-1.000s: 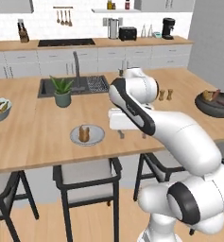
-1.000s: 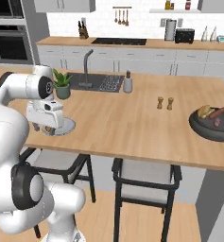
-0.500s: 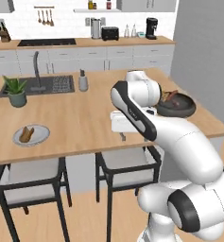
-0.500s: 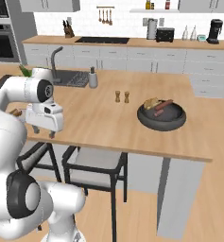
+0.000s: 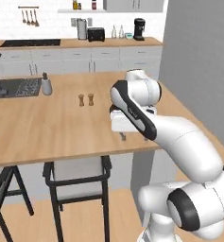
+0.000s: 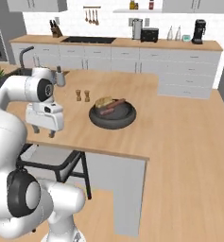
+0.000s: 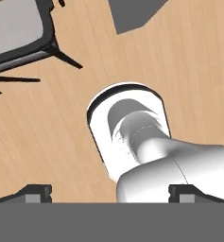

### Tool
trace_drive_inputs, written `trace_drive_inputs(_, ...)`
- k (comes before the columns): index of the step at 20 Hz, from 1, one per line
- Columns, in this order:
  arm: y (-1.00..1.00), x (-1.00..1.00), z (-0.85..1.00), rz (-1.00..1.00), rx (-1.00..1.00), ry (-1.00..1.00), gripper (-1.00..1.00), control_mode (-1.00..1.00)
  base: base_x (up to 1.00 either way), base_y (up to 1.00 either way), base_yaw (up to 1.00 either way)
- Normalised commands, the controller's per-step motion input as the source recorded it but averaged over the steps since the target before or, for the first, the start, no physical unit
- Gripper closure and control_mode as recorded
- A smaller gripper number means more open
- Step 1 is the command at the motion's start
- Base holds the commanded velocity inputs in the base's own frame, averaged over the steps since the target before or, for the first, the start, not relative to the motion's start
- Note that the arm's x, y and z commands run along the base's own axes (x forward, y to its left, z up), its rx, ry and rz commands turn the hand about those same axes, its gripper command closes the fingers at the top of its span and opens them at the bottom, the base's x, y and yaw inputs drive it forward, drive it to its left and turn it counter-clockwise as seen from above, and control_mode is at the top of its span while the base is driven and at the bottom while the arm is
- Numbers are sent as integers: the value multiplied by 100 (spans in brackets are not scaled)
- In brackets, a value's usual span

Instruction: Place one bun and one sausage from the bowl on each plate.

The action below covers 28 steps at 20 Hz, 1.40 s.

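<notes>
The dark bowl [image 6: 112, 118] sits on the island counter with a bun [image 6: 103, 102] and a sausage [image 6: 115, 103] in it. My gripper [image 6: 43, 132] hangs at the counter's front edge, well to the left of the bowl and apart from it. It points down, its jaws are open and nothing is between them. In the left base view the gripper [image 5: 122, 136] is below the white hand at the counter's near edge. The hand view looks down at the wooden floor between the fingertips [image 7: 38, 193]. The plates are out of view.
Two small shakers [image 6: 82, 95] stand behind the bowl, also seen mid-counter [image 5: 86, 99]. A soap bottle [image 5: 46, 85] and the sink [image 5: 14, 87] lie far left. A black stool [image 5: 78, 172] stands under the counter's edge, and its seat [image 7: 14, 23] shows below the hand.
Both base views have slid along the island, so the camera has moved. The plant left the left base view and the bowl came toward the middle of the right one. The gripper stayed open.
</notes>
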Motion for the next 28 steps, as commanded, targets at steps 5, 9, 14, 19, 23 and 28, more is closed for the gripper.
trace_drive_inputs(5,0,0,0,0,0,0,-100,100,95,-82,0)
trace_drive_inputs(9,0,0,0,0,0,0,-100,100,93,-21,-5)
trace_drive_inputs(14,19,67,-10,-9,6,0,-100,-100,0,0,0)
trace_drive_inputs(19,11,100,-82,-7,-1,-4,-100,-100,0,0,0)
trace_drive_inputs(23,11,99,-87,-8,-1,-5,-100,-100,0,0,0)
trace_drive_inputs(28,6,86,-58,-8,0,-1,-100,-100,0,0,0)
